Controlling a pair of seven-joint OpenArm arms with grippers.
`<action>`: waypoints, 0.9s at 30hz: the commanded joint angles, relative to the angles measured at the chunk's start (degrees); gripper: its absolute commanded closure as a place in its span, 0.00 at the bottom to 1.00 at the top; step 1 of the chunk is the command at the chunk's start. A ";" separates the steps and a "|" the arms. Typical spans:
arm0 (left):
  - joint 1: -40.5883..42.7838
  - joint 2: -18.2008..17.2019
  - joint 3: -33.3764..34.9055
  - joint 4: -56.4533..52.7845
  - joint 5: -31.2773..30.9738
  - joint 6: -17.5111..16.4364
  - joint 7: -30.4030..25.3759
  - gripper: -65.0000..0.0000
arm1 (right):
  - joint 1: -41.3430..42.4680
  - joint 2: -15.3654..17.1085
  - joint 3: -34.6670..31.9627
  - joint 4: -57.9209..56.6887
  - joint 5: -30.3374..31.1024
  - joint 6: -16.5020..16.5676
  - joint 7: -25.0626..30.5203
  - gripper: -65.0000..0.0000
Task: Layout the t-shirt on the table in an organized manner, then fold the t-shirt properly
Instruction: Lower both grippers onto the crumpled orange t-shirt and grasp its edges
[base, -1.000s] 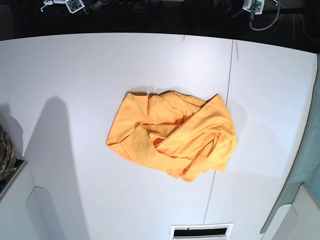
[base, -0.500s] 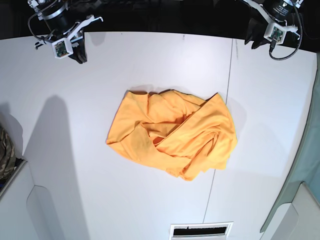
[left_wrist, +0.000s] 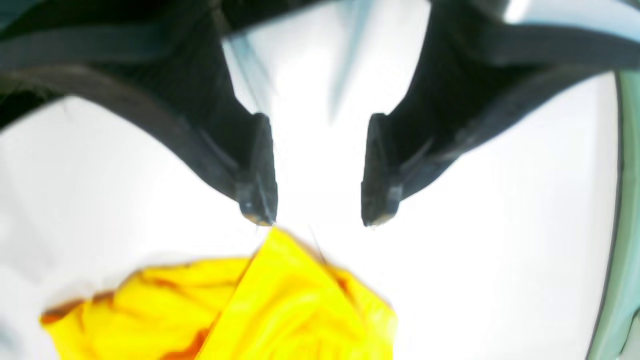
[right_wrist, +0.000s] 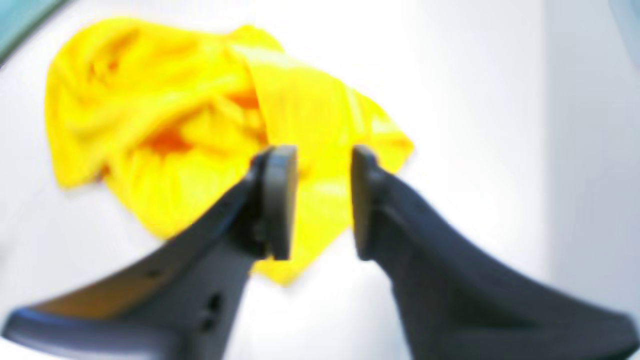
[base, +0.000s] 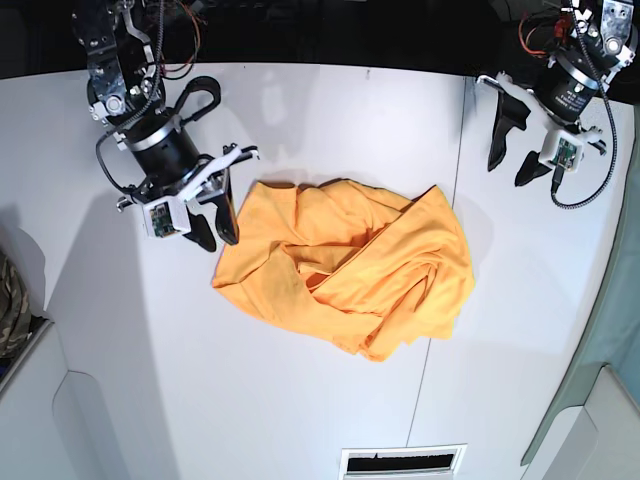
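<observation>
Both arms now moved in over table (base: 330, 110); right gripper (base: 216, 232), left gripper (base: 514, 165) gaping, empty; crumpled t-shirt (base: 345, 270) unmoved, long axis left-right.

Wrist views blurred; t-shirt (left_wrist: 240, 310) cropped in left one only.

Beyond your tabletop's far edge everything is dark. A camouflage cloth (base: 10, 305) sits at the left edge, a slotted vent (base: 403, 462) at the near edge.

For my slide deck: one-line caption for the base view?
Both open tools flank the crumpled orange t-shirt on the white table.
</observation>
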 joint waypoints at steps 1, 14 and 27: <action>-1.11 -0.63 0.42 0.07 -0.46 0.00 -1.01 0.53 | 2.05 -0.90 0.22 -0.24 0.20 -0.48 1.38 0.65; -23.02 -0.09 11.65 -23.50 -0.44 0.02 -1.05 0.53 | 22.58 -10.51 0.22 -32.30 -4.28 0.33 5.73 0.63; -29.20 4.57 11.65 -35.89 -3.06 -0.22 -1.16 0.53 | 24.81 -12.87 -0.02 -40.81 -5.49 5.77 6.12 0.63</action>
